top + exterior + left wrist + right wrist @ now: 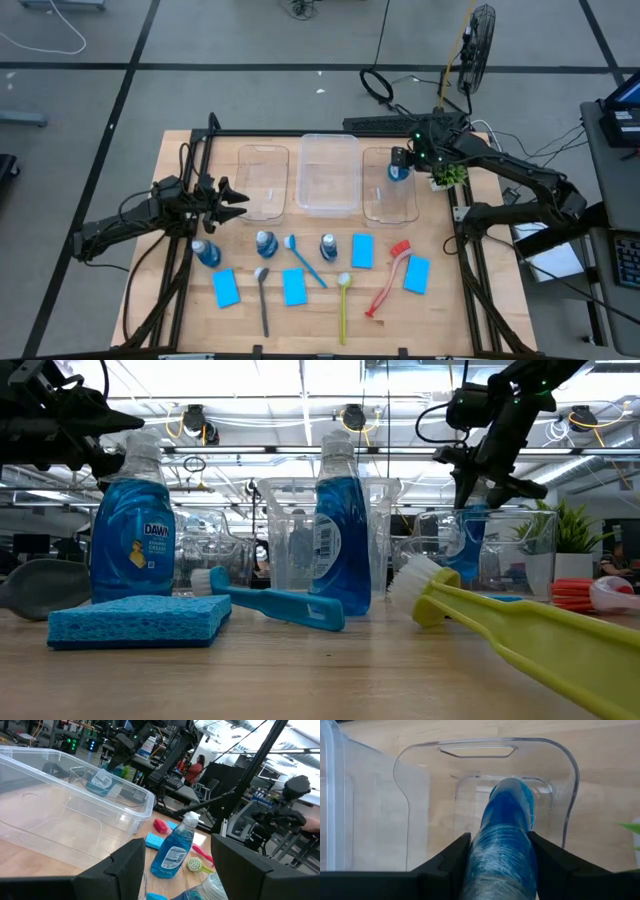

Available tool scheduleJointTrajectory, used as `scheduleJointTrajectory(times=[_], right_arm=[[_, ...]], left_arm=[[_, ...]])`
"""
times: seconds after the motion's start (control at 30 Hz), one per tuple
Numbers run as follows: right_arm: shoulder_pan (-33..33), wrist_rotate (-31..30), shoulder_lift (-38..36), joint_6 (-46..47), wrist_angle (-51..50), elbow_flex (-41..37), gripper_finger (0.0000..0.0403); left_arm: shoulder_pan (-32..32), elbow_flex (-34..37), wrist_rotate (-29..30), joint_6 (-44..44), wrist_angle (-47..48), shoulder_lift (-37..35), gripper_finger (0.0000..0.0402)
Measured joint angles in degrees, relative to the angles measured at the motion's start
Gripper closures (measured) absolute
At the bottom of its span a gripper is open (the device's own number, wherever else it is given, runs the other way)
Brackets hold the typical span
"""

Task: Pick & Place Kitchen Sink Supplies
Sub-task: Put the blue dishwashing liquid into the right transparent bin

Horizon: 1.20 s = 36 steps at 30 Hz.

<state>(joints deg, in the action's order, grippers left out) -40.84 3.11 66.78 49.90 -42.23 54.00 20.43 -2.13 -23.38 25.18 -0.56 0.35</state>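
The right hand (400, 166) grips a blue bottle (506, 827) inside the right tub (390, 205); a potted plant (452, 176) sits just beside it. The left hand (232, 200) hangs partly open above the bench (440, 310), bottles (205, 252) nearby.

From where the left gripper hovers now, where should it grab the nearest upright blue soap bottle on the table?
Grip the blue plastic soap bottle around its narrow neck, just under the pale cap, from straight above. It stands upright, and a flat blue sponge lies close by. The left gripper is open, near the clear tub.
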Motion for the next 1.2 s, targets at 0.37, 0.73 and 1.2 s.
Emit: scheduleJointTrajectory(times=[0.37, 0.73, 1.2], right_arm=[[0.0, -1.6, 1.3, -1.6, -0.8, 0.0, 0.0241], [0.0, -1.6, 3.2, -2.7, 0.7, 0.0, 0.0241], [0.0, -1.6, 4.9, -3.1, 1.1, 0.0, 0.0201]], left_arm=[[0.0, 0.0, 0.0, 0.1, 0.0, 0.0, 0.0174], [0.0, 0.0, 0.0, 0.1, 0.0, 0.0, 0.0174], [0.0, 0.0, 0.0, -0.9, 0.0, 0.0, 0.0174]])
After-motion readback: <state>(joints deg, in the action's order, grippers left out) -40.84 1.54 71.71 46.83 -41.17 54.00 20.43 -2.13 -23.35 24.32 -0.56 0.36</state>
